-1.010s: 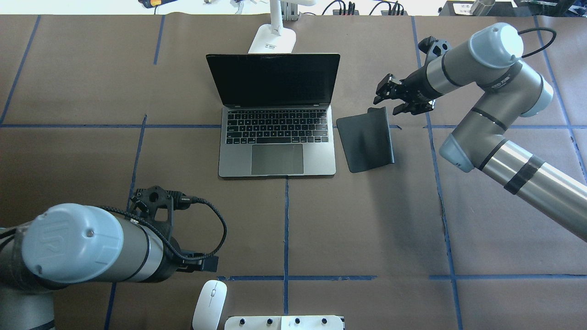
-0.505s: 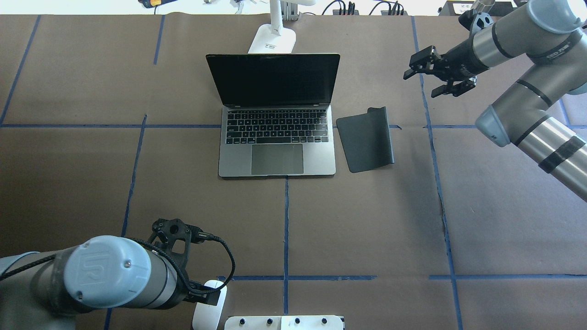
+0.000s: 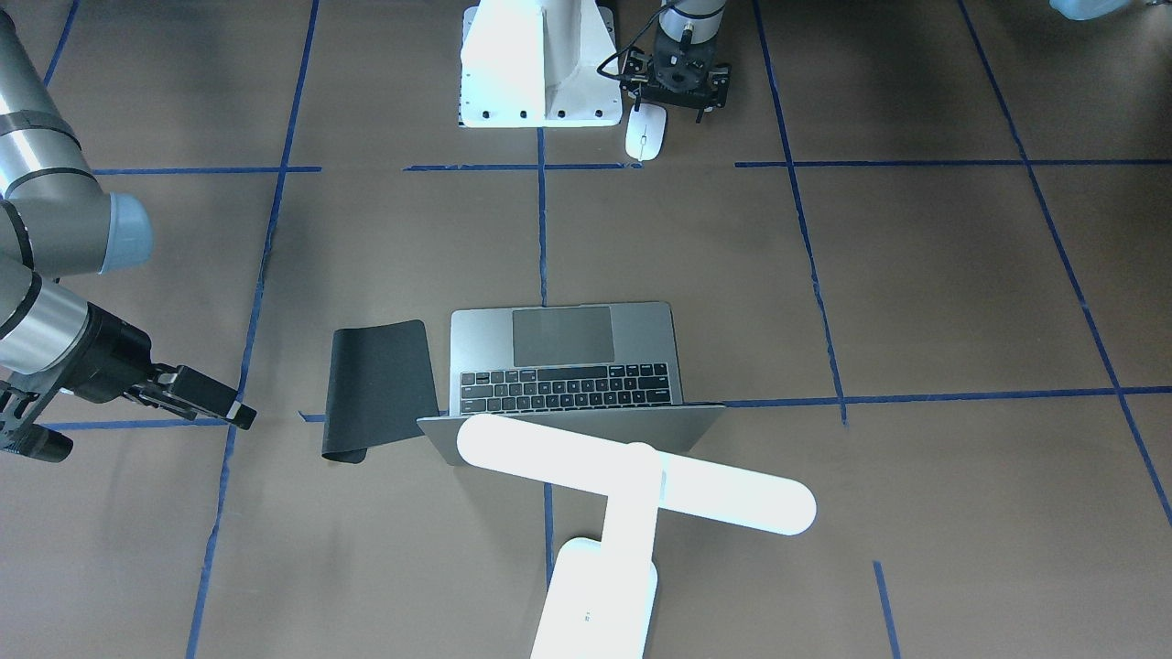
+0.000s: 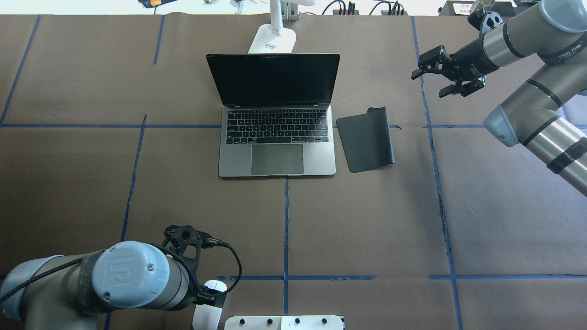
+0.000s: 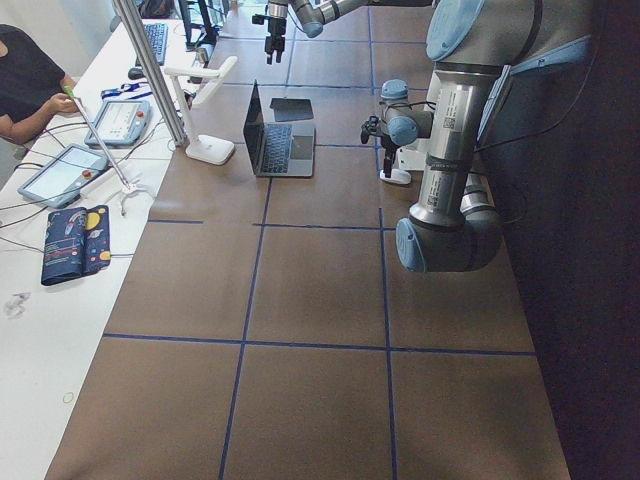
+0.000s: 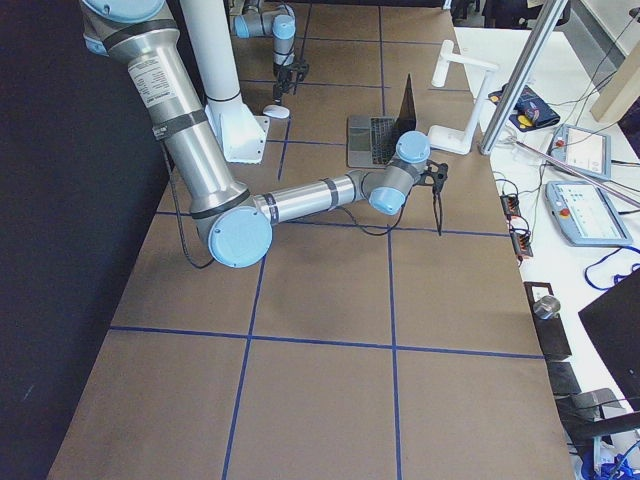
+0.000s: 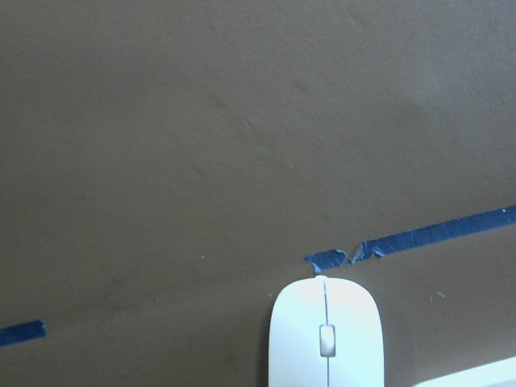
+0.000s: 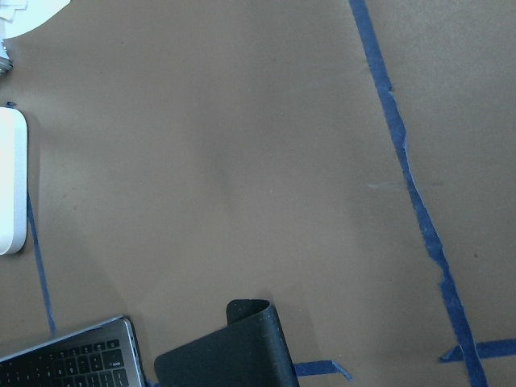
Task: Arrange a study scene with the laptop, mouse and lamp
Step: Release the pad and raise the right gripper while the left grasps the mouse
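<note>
1. The mouse [image 4: 202,318], small, white and oval, lies at the bottom edge of the overhead view, left of centre. It sits on the brown-covered table [image 4: 367,220], just left of the white robot pedestal [image 4: 284,322]. Its front end touches a torn blue tape line [image 7: 326,259].
2. The left gripper [image 3: 678,89] hangs over the mouse, pointing down. The left gripper covers part of the mouse's middle in the overhead view. The claw is spread wide open, but I cannot tell whether it touches the mouse.
3. The laptop [image 4: 277,151], thin and grey, stands open in the upper centre of the overhead view. Its screen is dark and its keyboard and trackpad face the robot.
4. A black mouse pad [image 4: 366,140] lies flat just right of the laptop, close beside it but not touching. The pad's far edge is curled up.
5. The right gripper [image 4: 429,85] hovers in the upper right of the overhead view, beyond and to the right of the pad. Its two fingers are spread wide and hold nothing.
6. The lamp [image 4: 271,40], bright white, stands just behind the laptop lid at the top centre. In the front-facing view its long bar head [image 3: 632,474] reaches across above the lid.
</note>
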`<action>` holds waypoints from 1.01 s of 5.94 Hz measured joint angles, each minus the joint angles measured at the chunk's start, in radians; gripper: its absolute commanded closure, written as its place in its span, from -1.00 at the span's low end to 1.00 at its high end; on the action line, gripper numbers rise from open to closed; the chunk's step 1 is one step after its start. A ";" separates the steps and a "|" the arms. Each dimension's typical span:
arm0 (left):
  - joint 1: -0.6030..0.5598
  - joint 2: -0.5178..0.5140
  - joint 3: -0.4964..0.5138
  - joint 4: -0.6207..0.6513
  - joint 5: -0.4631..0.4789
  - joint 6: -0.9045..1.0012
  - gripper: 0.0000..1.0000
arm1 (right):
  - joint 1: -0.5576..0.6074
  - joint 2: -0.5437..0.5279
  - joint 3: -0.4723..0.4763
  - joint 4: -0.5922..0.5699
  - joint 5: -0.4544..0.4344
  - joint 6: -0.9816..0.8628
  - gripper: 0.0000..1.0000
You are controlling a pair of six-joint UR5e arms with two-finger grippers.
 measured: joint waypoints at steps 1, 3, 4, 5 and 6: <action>0.008 -0.001 0.019 -0.030 0.003 0.000 -1.00 | -0.001 -0.002 0.001 0.001 0.001 0.000 -1.00; 0.038 -0.002 0.036 -0.041 0.013 -0.001 -1.00 | -0.007 -0.004 0.000 0.002 0.001 -0.001 -1.00; 0.048 -0.005 0.042 -0.042 0.014 -0.002 -1.00 | -0.010 -0.005 -0.001 0.002 0.001 -0.001 -1.00; 0.052 -0.008 0.050 -0.042 0.014 -0.001 -1.00 | -0.012 -0.005 -0.001 0.002 0.001 -0.001 -1.00; 0.054 -0.010 0.061 -0.042 0.013 -0.001 -0.99 | -0.014 -0.005 -0.001 0.002 0.001 -0.001 -1.00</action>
